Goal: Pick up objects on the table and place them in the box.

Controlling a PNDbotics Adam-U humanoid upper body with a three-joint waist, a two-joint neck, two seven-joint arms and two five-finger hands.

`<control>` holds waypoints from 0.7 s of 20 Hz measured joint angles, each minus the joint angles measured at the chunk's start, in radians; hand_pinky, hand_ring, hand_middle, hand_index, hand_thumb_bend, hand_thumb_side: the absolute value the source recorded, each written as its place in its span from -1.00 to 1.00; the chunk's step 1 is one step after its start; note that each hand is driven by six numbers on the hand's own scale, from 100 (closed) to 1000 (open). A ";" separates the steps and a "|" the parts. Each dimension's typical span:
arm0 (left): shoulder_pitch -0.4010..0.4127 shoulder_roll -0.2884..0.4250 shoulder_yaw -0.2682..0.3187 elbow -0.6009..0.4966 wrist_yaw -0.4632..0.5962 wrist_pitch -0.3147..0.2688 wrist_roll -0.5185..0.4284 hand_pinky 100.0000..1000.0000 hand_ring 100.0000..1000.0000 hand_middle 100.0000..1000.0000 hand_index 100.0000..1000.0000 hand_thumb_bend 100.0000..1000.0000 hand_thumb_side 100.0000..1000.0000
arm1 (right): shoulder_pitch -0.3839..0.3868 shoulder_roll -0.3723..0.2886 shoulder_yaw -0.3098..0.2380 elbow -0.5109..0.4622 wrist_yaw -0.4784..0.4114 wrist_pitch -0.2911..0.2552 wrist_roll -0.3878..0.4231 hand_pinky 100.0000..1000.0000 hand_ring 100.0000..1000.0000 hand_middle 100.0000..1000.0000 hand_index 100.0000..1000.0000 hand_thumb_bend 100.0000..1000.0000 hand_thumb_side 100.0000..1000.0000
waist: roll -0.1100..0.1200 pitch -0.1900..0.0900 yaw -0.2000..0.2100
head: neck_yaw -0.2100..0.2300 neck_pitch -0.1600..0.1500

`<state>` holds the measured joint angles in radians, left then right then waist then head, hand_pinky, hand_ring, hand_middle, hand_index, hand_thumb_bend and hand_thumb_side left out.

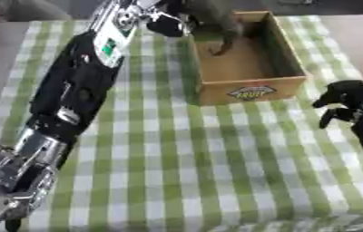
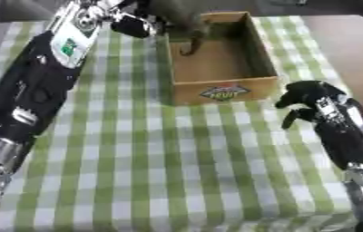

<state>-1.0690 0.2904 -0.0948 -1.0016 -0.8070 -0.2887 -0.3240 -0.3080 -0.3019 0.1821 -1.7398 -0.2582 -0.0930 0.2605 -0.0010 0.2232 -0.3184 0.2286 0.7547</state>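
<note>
Table (image 1: 216, 163) covered in a green-and-white checked cloth. Cardboard box (image 1: 252, 93) sits toward the far edge, a little right of centre, open top, a printed label on its near wall.

Left arm runs long from the near left corner up to the far edge. Left hand (image 1: 167, 22) is over the box's far left corner, fingers curled round a grey-brown soft thing (image 1: 216, 20). The thing hangs down inside the box; its lower tip (image 2: 188, 49) reaches toward the floor of the box near the left wall. Cannot tell whether the tip touches the bottom.

Right hand (image 2: 305, 100) is near the right edge, just beside the box's near right corner, apart from it. Fingers bent downward, holding nothing, tips well above the cloth.

Rest of the box floor is bare cardboard.
</note>
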 measured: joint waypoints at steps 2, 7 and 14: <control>-0.005 0.001 0.008 0.031 -0.016 -0.008 0.021 -0.18 -0.30 -0.24 0.26 -1.00 -0.77 | -0.012 0.001 0.007 -0.001 -0.001 0.000 0.007 -0.33 0.19 0.06 0.37 -1.00 0.33 | 0.000 0.007 -0.029 | 0.020 -0.008; -0.008 0.001 0.023 0.072 -0.043 -0.015 0.069 -0.16 -0.27 -0.22 0.25 -1.00 -0.75 | -0.027 0.009 0.019 -0.006 -0.006 0.004 0.019 -0.33 0.19 0.06 0.37 -1.00 0.32 | 0.000 0.019 -0.079 | 0.045 -0.029; -0.003 0.000 0.026 0.085 -0.052 -0.020 0.085 -0.12 -0.23 -0.19 0.27 -1.00 -0.74 | -0.034 0.011 0.023 -0.009 -0.007 0.005 0.026 -0.33 0.19 0.06 0.37 -1.00 0.33 | -0.001 0.023 -0.086 | 0.060 -0.045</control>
<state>-1.0716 0.2901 -0.0693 -0.9169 -0.8586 -0.3091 -0.2386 -0.3423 -0.2909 0.2053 -1.7485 -0.2655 -0.0884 0.2870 -0.0017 0.2459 -0.4044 0.2882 0.7096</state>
